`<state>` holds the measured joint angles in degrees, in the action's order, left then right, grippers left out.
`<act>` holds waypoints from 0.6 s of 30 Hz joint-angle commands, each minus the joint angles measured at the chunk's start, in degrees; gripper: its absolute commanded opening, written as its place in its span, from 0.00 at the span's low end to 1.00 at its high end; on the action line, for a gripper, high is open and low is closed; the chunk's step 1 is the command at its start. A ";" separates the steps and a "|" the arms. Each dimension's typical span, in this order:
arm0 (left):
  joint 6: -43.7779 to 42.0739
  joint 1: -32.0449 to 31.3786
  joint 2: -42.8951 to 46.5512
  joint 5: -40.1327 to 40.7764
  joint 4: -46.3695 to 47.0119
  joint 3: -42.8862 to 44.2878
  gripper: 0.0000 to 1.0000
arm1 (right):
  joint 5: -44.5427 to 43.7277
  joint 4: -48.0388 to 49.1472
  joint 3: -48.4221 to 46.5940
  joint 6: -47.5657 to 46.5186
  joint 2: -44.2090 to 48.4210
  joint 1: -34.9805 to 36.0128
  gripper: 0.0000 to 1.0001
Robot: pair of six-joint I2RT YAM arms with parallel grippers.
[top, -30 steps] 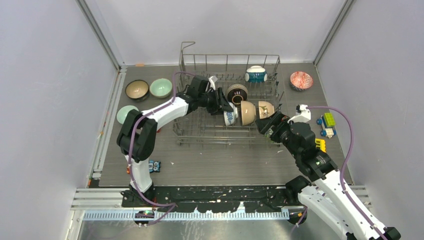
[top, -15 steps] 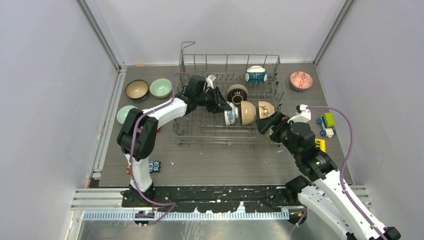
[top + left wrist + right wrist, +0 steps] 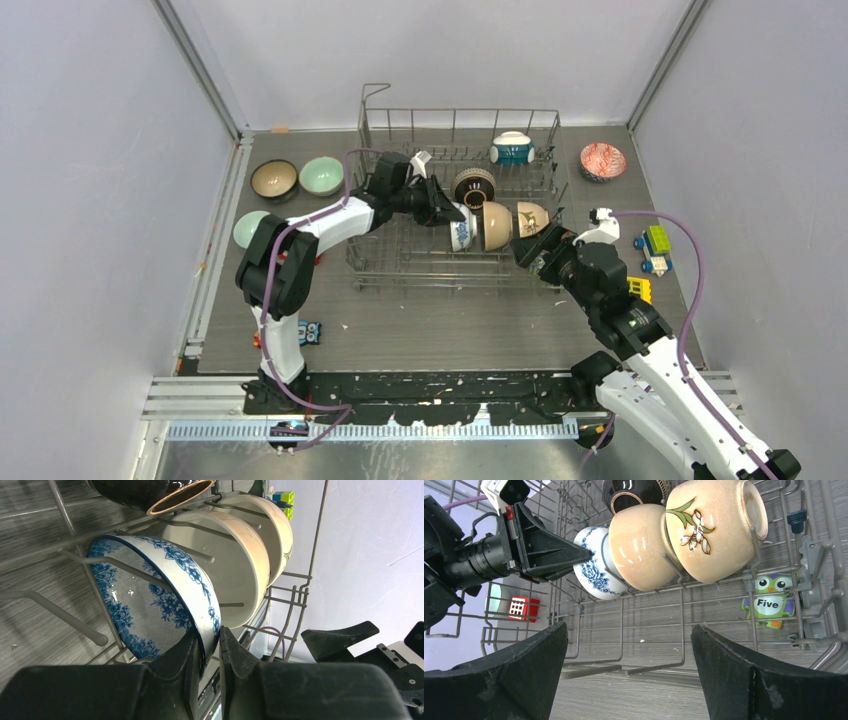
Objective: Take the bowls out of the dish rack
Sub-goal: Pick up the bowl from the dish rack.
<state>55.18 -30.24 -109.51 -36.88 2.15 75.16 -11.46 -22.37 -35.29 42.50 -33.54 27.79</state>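
The blue-and-white bowl (image 3: 155,595) is grasped at its rim by my left gripper (image 3: 210,647), one finger on each side. It stands on edge between the tines of the dish rack (image 3: 400,262), just beside a cream bowl (image 3: 639,545) on its right. A second cream bowl (image 3: 714,525) comes after that. My right gripper (image 3: 629,627) is released, jaws wide, at the near right part of the rack. A pale green bowl (image 3: 321,176) sits on the tabletop (image 3: 420,330), left of the rack.

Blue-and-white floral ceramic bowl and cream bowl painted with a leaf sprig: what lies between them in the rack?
One plain tan glazed bowl, standing on edge; the right wrist view shows it best.
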 commanded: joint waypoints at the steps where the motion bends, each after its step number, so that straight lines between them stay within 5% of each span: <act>1: -0.16 0.42 1.46 -2.44 5.79 0.54 0.06 | -1.28 1.77 -0.63 -0.56 -0.46 0.16 0.97; 18: 5.83 0.80 4.93 -5.95 15.68 -0.34 0.00 | -1.54 1.67 -1.02 -0.68 -0.74 0.21 0.96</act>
<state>58.17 -29.89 -109.51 -38.06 6.00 74.08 -11.55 -22.37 -35.29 42.37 -34.15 27.79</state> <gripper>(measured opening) 0.162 0.966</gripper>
